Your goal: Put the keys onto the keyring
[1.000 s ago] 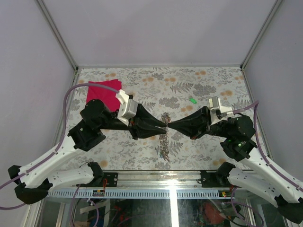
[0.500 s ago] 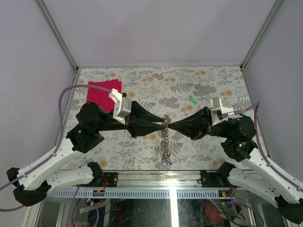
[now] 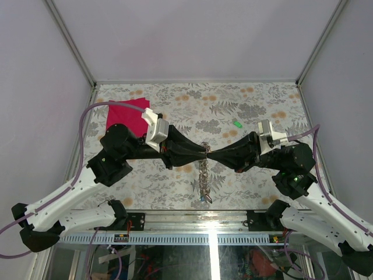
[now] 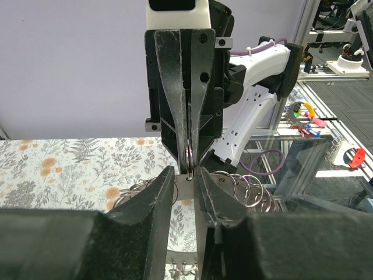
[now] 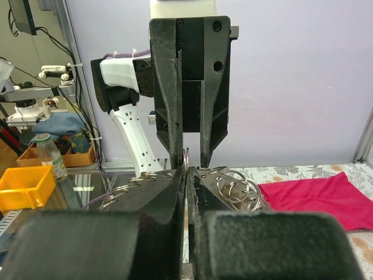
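Note:
Over the middle of the table my two grippers meet tip to tip. The keyring (image 3: pixel 203 175), a flat grey metal ring fringed with small wire rings (image 4: pixel 250 189), hangs between them. My right gripper (image 5: pixel 186 170) is shut on one small wire ring (image 5: pixel 185 157), which passes through a hole in the keyring's band (image 4: pixel 185 185). My left gripper (image 4: pixel 185 170) stands slightly open, its fingers either side of that small ring and the band. I cannot tell whether they touch the band. A green-headed key (image 3: pixel 237 123) lies on the table beyond the right arm.
A red cloth (image 3: pixel 125 114) lies at the table's far left, also seen behind the keyring (image 5: pixel 315 195) in the right wrist view. Metal frame posts and white walls enclose the floral table (image 3: pixel 262 105). The arm bases stand along the near rail (image 3: pixel 192 236).
The left arm's wrist swung a little to the left and came back. Both sets of fingertips stay together at the keyring. The right arm has not moved.

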{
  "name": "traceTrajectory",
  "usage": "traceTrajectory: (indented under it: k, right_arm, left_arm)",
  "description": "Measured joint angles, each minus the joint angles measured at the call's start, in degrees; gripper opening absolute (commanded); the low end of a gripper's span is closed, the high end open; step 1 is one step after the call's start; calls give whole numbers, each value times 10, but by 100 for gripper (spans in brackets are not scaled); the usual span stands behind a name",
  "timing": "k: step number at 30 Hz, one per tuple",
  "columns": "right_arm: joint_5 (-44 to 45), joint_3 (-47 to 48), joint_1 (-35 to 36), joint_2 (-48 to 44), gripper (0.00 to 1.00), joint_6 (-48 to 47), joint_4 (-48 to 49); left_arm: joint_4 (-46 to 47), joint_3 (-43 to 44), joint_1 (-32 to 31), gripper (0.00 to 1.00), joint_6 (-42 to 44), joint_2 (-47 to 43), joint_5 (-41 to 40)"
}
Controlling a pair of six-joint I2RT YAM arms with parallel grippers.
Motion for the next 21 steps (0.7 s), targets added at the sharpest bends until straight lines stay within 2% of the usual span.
traceTrajectory:
  k: [4,5,8,14,21]
  right_arm:
    - [0,0,0,0,0,-1,-4]
    - [0,0,0,0,0,-2,-6]
    - [0,2,0,0,0,-7,-14]
    - [-6,32,-1,-2,20,-44,-77]
    - [-9,64,0,-12,25,-95,-151]
  left_arm:
    - [2,0,0,1,-3,0,5]
    - [2,0,0,0,-4,0,6]
    - [0,1,0,0,-5,3,7]
    - [-20,21,0,0,1,15,16]
    - [-46,26,0,0,8,28,23]
